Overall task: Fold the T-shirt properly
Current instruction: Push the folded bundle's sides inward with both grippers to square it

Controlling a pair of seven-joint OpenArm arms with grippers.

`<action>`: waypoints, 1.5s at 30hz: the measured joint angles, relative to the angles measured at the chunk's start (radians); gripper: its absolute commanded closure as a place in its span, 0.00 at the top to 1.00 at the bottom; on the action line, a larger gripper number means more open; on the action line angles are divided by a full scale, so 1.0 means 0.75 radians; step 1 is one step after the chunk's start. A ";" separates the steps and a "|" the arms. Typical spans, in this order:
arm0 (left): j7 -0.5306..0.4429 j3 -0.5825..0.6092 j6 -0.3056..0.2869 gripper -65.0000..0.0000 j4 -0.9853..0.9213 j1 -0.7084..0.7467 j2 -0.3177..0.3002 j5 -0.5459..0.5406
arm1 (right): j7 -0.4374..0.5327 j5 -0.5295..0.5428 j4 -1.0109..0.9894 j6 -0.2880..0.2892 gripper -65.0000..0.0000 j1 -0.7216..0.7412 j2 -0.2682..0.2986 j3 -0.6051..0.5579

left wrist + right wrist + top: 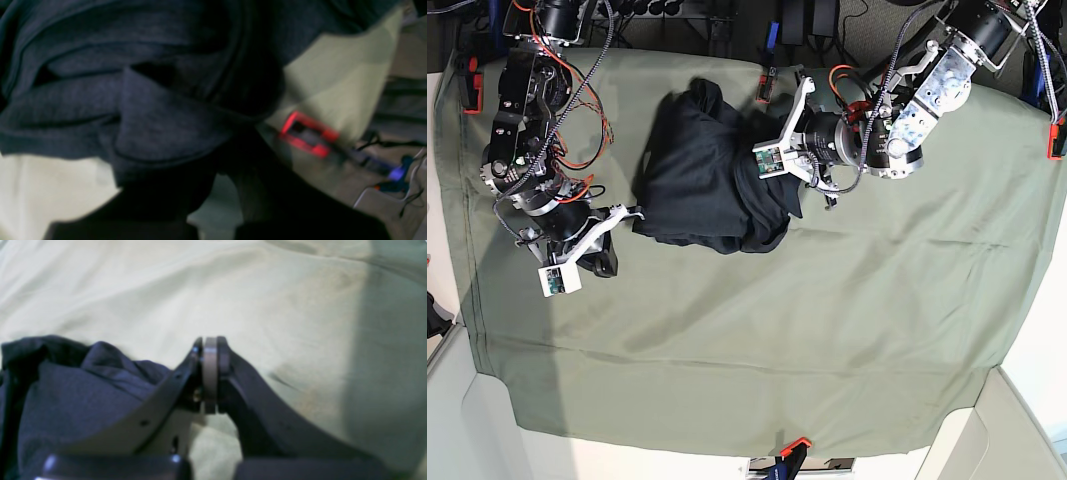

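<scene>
The T-shirt [702, 175] lies bunched in a dark navy heap on the far middle of the green cloth. My left gripper [772, 198] reaches into its right edge from the right. In the left wrist view the T-shirt [133, 100] hangs in thick folds over the left gripper [233, 133]; its tips are buried in the fabric and it is shut on it. My right gripper [608, 262] hangs raised over the cloth just left of the heap. In the right wrist view the right gripper [210, 346] is shut with pads pressed together and empty, the T-shirt [73, 400] beside it at left.
The olive-green table cloth [827, 330] covers the whole table. Red clamps pin it at the far left edge [472, 85], right edge [1055, 135] and near edge [792, 447]; another red clamp [308, 136] shows beyond the shirt. Cables crowd the far edge [727, 20].
</scene>
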 measured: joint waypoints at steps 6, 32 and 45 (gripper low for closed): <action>0.007 0.001 0.005 0.00 -0.055 -0.083 -0.081 0.020 | -0.013 -0.001 0.000 0.000 0.00 0.000 0.000 0.000; 0.259 -0.001 -0.038 0.00 -0.526 -0.422 -0.200 -0.701 | -0.024 0.084 -0.002 0.022 0.00 -0.100 0.000 -0.224; 0.563 0.004 -0.043 0.00 -0.511 -0.413 -0.456 -1.137 | 0.041 -0.018 -0.090 0.025 0.00 -0.100 0.001 -0.358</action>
